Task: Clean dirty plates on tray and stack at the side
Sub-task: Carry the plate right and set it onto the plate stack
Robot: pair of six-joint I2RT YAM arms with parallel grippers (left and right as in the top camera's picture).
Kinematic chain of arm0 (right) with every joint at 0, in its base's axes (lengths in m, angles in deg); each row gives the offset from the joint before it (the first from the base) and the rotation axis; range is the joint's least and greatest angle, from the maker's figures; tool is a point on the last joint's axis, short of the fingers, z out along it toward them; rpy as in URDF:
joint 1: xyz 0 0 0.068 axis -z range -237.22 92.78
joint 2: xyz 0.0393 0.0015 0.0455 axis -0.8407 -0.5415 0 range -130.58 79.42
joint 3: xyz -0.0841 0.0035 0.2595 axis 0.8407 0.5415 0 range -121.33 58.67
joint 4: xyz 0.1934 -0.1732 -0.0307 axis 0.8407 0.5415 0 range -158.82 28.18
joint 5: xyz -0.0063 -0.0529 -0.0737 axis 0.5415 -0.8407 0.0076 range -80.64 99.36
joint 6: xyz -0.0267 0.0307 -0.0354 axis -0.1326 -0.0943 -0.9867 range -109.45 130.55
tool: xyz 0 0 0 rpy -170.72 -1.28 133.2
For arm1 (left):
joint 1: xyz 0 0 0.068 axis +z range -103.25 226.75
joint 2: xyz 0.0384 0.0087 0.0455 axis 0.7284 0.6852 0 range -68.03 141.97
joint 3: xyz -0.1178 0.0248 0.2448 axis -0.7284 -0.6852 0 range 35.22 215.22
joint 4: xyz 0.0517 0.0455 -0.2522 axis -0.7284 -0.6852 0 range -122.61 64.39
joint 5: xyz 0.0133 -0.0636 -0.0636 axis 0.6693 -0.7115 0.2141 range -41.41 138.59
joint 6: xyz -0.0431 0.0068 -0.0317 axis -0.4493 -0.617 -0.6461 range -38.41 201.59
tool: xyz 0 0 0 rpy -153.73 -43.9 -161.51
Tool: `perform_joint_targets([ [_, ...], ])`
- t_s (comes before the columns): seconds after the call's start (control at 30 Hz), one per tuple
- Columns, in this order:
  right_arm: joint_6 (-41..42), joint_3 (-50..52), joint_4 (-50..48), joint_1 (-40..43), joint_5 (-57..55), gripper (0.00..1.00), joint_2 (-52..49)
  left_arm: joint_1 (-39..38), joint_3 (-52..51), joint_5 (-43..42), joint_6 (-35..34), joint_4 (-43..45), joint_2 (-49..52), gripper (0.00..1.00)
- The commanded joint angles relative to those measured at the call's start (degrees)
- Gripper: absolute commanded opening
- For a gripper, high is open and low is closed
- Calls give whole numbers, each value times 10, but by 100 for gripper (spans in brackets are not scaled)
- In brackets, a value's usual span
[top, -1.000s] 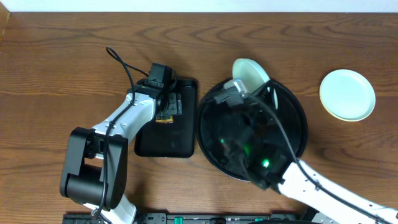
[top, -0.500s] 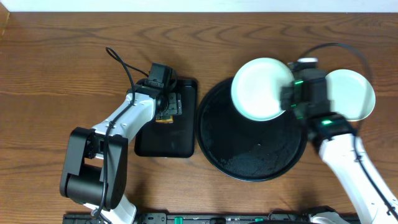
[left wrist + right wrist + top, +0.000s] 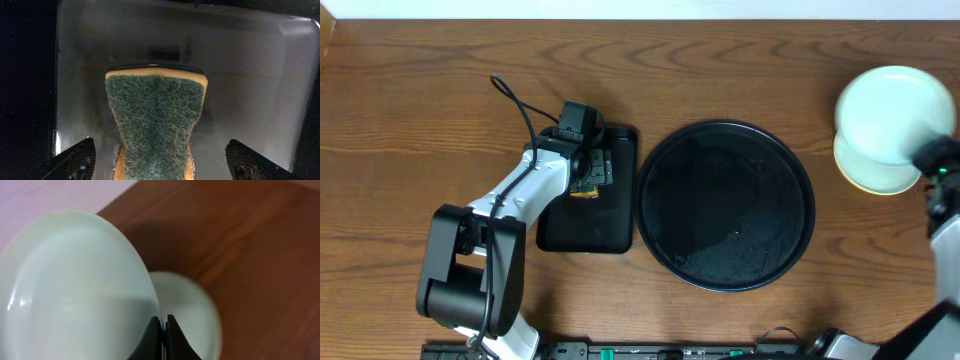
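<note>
- Wooden surface [image 3: 410, 70] carries the round black tray [image 3: 665, 220].
- Right fingers [image 3: 153, 336] pinch a mint-white plate [image 3: 75, 290] by its rim, above another plate [image 3: 195, 310] beside the tray.
- Left fingers [image 3: 75, 160] flank a sponge [image 3: 155, 125]; I cannot tell whether they grip it.

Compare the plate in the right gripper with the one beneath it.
The held plate is pinched at its rim by the right gripper, raised; the lower plate lies flat on the table. Overhead, the held plate shows nearly whole, the lower plate mostly covered. Both round, pale.

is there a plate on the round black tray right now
No, the round black tray is bare in the overhead view; the right pincer holds a pale plate beside it.
</note>
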Motion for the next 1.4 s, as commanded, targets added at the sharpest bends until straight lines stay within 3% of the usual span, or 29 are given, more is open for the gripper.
perform_joint_targets([
  [0.0,14,-4,-30,27,2,1,-56,0,-2,10,3,0,5,84],
  [0.2,-1,-4,-83,42,3,1,-148,0,-2,9,3,0,5,84],
  [0.37,-2,-4,-109,41,23,1,-170,0,-2,9,3,-1,5,84],
  [0.4,-2,-4,-110,41,24,6,-170,0,-2,9,3,-1,5,84],
  [0.47,-2,-4,-112,41,30,35,-170,0,-2,9,3,0,5,84],
  [0.57,-48,-4,-108,41,111,66,-168,0,-2,9,3,-1,5,84],
  [0.6,-90,-7,-98,41,168,99,-165,0,-2,9,3,-1,5,84],
  [0.73,-140,-34,-11,21,210,99,-141,0,-2,10,3,0,5,84],
  [0.9,-190,-90,114,-43,111,99,-108,0,-2,9,3,0,5,84],
  [1.1,-160,-134,194,-66,-53,99,-97,0,-2,9,3,-1,5,84],
  [1.37,-160,-155,279,-80,-37,99,-96,0,-2,9,3,-1,5,84],
])
